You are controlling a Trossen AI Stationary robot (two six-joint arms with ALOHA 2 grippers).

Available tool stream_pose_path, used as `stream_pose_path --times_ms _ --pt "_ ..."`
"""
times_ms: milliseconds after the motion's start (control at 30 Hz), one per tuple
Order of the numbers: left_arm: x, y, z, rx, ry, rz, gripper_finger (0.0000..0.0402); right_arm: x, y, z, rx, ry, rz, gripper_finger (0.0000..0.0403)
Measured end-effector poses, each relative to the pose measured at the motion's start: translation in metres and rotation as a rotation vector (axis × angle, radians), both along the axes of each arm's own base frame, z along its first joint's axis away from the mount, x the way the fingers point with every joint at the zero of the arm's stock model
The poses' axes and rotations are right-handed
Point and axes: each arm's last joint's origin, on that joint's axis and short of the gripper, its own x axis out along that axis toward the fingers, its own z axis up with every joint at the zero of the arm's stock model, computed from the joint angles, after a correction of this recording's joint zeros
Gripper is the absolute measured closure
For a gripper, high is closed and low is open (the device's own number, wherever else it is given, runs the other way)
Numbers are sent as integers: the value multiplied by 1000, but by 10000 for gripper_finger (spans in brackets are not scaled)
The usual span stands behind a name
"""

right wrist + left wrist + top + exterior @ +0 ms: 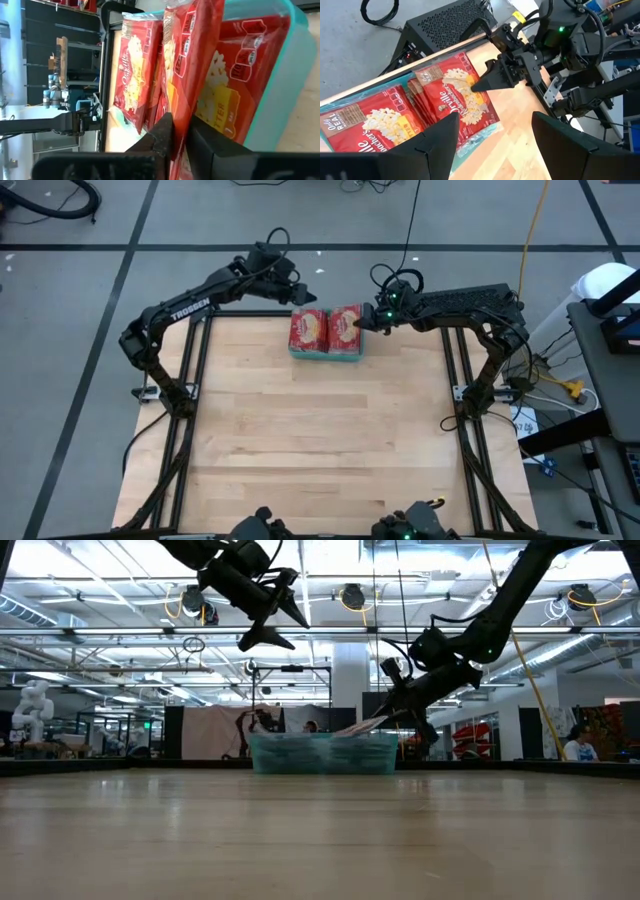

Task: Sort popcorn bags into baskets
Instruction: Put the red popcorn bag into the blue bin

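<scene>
Popcorn bags (326, 331) fill the teal basket (325, 355) at the bench's (320, 440) far edge. Right claw (179, 131) is pinching one bag's (192, 60) edge, which only its wrist view shows clearly. Left claw (492, 137) hangs spread above the basket; the low view shows how high up it is.

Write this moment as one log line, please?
right hand: shut on popcorn bag over teal basket | left hand: open, raised | table: bare

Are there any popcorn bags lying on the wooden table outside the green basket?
No, in the high view every popcorn bag sits in the basket and the table around it is bare wood.
</scene>
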Motion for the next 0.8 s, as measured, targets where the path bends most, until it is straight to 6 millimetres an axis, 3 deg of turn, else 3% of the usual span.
stream_pose_path --times_ms 233,433,667,800 --pt "-1 1 0 7 2 -2 149 -1 1 -1 37 15 -10 322" --pt "-1 1 0 8 2 -3 149 -8 1 9 -8 27 -32 282" --pt "-1 1 0 8 1 -3 149 -29 -1 21 -34 81 -50 275" --pt "-1 1 0 6 1 -2 149 -33 -2 43 -141 19 -74 275"
